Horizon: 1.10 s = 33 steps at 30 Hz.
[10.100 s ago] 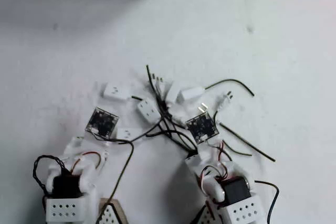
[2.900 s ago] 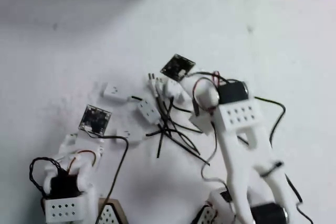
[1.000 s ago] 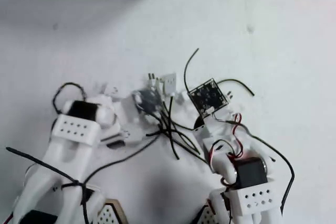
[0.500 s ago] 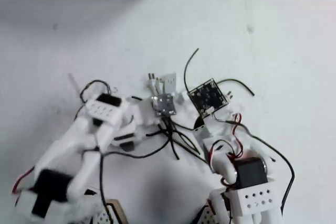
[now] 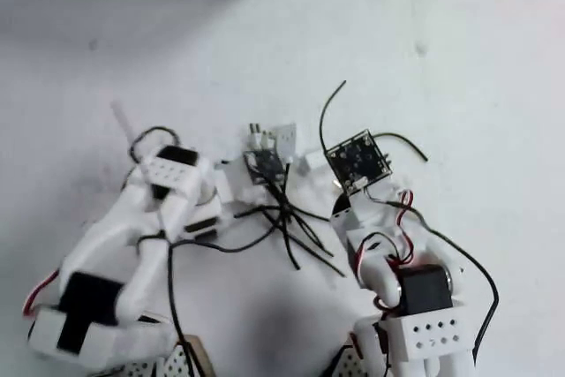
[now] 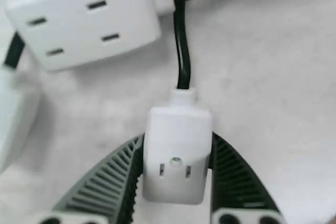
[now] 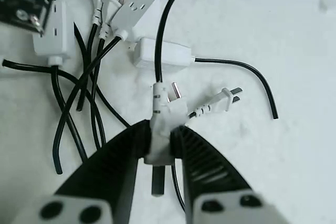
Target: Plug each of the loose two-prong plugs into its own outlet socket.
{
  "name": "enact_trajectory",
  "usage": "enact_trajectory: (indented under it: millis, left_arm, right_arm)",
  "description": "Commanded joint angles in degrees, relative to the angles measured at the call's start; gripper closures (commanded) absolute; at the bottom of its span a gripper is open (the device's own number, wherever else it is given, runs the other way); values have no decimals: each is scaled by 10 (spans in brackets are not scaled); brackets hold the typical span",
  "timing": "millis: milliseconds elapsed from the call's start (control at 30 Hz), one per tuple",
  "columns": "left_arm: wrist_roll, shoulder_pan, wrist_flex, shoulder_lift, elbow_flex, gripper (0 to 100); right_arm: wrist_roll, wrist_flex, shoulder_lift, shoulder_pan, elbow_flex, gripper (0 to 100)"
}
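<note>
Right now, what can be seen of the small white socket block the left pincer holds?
The small white socket block looks like smooth moulded plastic, boxy with rounded edges. The face toward the wrist camera has two narrow slots and a small round hole. A short white collar at its far end leads into a black cord running past a larger four-slot outlet block. The left pincer is shut on it, dark ribbed fingers pressing both long sides, over the white table.

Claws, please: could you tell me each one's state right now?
Left claw: shut on a socket.
Right claw: shut on a plug.
</note>
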Motion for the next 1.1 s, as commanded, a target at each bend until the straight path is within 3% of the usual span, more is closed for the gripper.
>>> enact_trajectory:
  millis: [0, 233, 667, 900, 1067]
  left_arm:
    - [9, -38, 85, -130, -57, 979]
    - [47, -65, 180, -266, -176, 979]
    - [149, -60, 165, -347, -192, 977]
    - [155, -44, 156, -349, -167, 974]
    - [161, -38, 169, -373, -162, 856]
  right_arm:
    - [-1, -7, -8, 5, -3, 981]
    - [-1, -7, -8, 5, -3, 981]
    - [-1, -7, -8, 7, -3, 981]
    - [-1, -10, -8, 5, 6, 981]
    - [-1, -10, -8, 6, 6, 981]
